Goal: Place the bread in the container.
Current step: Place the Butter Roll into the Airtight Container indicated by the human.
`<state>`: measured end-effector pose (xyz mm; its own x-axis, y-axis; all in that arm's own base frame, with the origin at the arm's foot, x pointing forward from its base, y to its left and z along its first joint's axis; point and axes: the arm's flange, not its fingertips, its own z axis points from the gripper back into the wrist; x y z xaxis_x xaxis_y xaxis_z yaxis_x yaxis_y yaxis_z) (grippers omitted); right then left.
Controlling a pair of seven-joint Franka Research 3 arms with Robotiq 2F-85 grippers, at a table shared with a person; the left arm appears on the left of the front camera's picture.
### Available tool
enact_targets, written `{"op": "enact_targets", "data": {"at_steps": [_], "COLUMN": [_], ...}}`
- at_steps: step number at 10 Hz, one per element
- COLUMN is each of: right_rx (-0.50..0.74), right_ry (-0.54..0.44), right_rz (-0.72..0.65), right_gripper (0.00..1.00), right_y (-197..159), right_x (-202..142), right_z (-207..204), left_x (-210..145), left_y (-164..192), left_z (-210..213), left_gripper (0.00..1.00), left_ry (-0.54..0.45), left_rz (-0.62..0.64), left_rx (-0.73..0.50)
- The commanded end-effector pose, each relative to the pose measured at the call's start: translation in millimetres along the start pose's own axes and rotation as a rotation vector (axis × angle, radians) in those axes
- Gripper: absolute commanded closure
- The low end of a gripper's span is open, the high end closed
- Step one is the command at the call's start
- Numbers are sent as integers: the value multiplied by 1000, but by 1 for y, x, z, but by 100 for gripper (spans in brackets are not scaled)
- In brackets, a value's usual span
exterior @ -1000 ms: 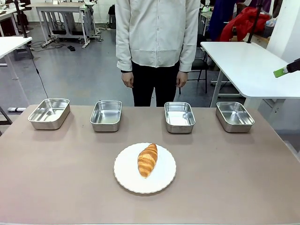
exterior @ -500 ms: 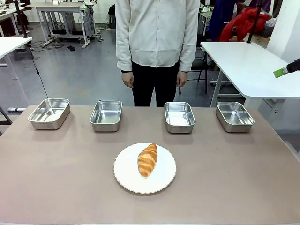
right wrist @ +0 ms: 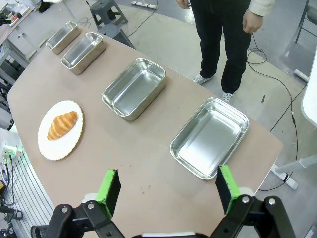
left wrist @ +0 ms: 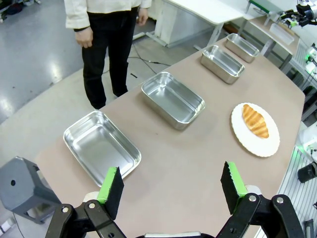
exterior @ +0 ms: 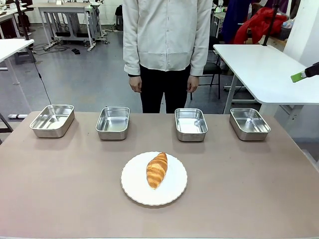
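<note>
— Left gripper [left wrist: 172, 187] and right gripper [right wrist: 167, 188] both gape wide, nothing held. Where does the bread [exterior: 156, 170] lie?
— On the plate [exterior: 130, 186], well apart from both: two o'clock from the left gripper, ten o'clock from the right. Neither arm looks clearly nearer.
— Its long axis?
— Front view: six to twelve, tipped slightly toward one. Four containers [exterior: 112, 135] stand beyond at twelve; which is meant, nobody can tell.

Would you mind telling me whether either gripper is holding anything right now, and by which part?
Nothing is held. The left gripper and the right gripper are both open and empty; the bread lies on the plate.
</note>
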<state>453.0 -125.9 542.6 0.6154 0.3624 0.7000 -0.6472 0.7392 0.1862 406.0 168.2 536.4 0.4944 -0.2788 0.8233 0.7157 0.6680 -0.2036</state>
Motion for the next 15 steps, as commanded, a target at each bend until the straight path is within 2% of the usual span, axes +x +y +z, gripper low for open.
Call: {"op": "enact_targets", "data": {"at_steps": [1, 15], "right_rx": [7, 7], "right_ry": [-13, -13], "right_rz": [3, 3], "right_gripper": [0, 0], "right_y": [0, 0], "right_x": [1, 1], "right_z": [0, 0], "left_x": [-1, -1], "left_y": [-1, -1], "left_z": [4, 4], "left_gripper": [0, 0], "left_ry": [-10, -10], "left_rz": [-13, -13], "left_rx": [-9, -9]}}
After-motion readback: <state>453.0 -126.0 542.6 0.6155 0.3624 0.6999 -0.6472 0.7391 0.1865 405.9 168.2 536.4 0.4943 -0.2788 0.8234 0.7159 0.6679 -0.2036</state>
